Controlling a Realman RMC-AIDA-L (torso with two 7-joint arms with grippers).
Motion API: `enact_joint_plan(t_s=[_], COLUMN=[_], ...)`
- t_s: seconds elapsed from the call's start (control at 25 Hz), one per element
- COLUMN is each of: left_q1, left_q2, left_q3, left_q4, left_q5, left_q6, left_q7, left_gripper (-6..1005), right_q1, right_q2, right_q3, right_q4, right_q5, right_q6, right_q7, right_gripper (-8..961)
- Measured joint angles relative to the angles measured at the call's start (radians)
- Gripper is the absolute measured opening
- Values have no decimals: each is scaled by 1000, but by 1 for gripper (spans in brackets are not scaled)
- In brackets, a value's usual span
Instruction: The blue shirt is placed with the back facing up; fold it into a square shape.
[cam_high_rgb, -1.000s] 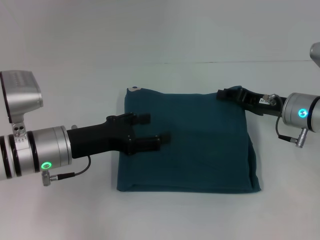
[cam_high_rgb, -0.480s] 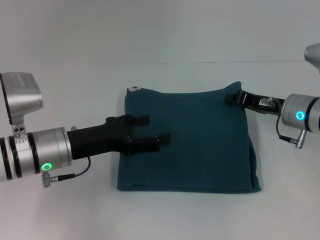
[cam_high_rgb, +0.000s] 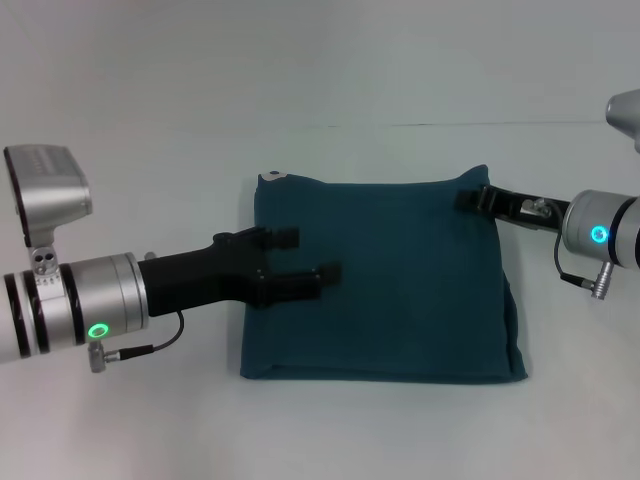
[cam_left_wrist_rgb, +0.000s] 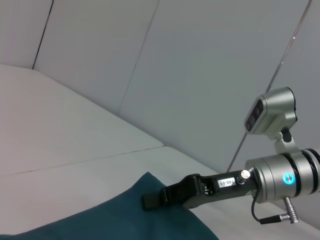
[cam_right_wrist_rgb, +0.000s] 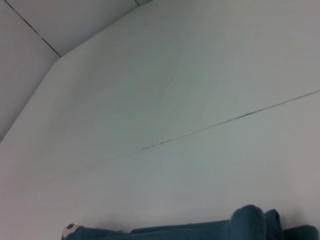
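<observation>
The blue shirt (cam_high_rgb: 400, 290) lies folded into a rough square on the white table, plain side up. My left gripper (cam_high_rgb: 308, 255) hovers open over the shirt's left part, one finger toward the far side and one nearer me. My right gripper (cam_high_rgb: 470, 200) is at the shirt's far right corner, shut on the fabric, and that corner stands up in a small peak. The left wrist view shows the right gripper (cam_left_wrist_rgb: 152, 200) at the raised corner of the shirt (cam_left_wrist_rgb: 115, 220). Only the shirt's far edge (cam_right_wrist_rgb: 250, 222) shows in the right wrist view.
A small white tag (cam_high_rgb: 272, 176) pokes out at the shirt's far left corner. The white table (cam_high_rgb: 330, 70) runs on all sides of the shirt, with a thin seam line across it at the back.
The right gripper drew back to the right with the far right corner, which rose into a peak. The whole shirt slid slightly right. The left gripper stayed put.
</observation>
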Motion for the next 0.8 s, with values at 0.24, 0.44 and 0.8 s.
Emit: enact_joint_plan(t_s=[0.24, 0.44, 0.8], left_q1=[-11, -28, -69], left_q2=[0, 3, 2], left_q3=[-4, -5, -3], left_q4=[0, 0, 0], left_q5=[-7, -43, -55], left_q6=[-33, -113, -294], left_q7=[-3, -30, -174], left_gripper=[937, 937, 937], right_q1=[-16, -77, -179], right_q2=[-1, -14, -103], right_q3=[9, 11, 31], right_q4=[-8, -78, -179], right_q5=[43, 125, 194], right_q6=[-23, -53, -282], right_q7=[-79, -120, -31], right_gripper=[59, 180, 485])
